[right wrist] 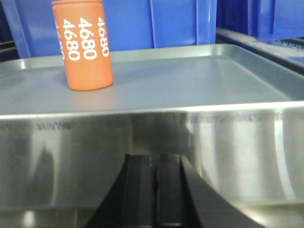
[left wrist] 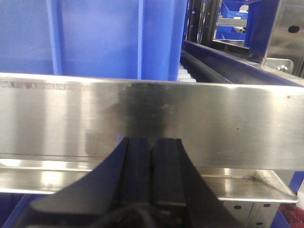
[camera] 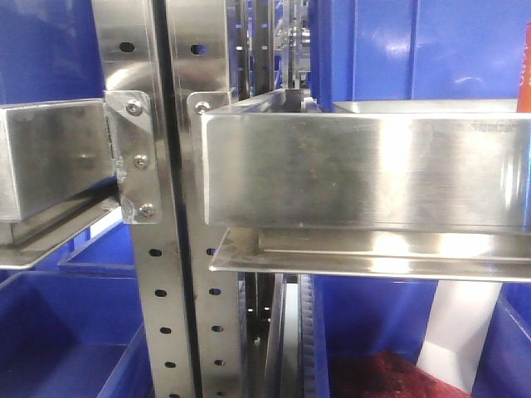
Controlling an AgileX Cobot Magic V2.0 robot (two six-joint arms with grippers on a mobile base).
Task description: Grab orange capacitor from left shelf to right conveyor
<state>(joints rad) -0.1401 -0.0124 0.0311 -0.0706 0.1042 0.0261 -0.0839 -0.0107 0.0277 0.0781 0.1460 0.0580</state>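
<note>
Left gripper [left wrist: 152, 142] rises from the bottom edge of its wrist camera's view, its two black fingers [left wrist: 137, 166] pressed flat against each other with nothing held between them. Right gripper [right wrist: 155, 159] strikes the same pose in its own wrist view, its dark fingers [right wrist: 168, 190] side by side, parted only by a thin seam, tips pointing straight ahead.

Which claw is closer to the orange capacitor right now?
Right. The right claw is just below the steel tray, where the orange capacitor stands, up-left. The left claw faces a tray front; no capacitor in its view.
</note>
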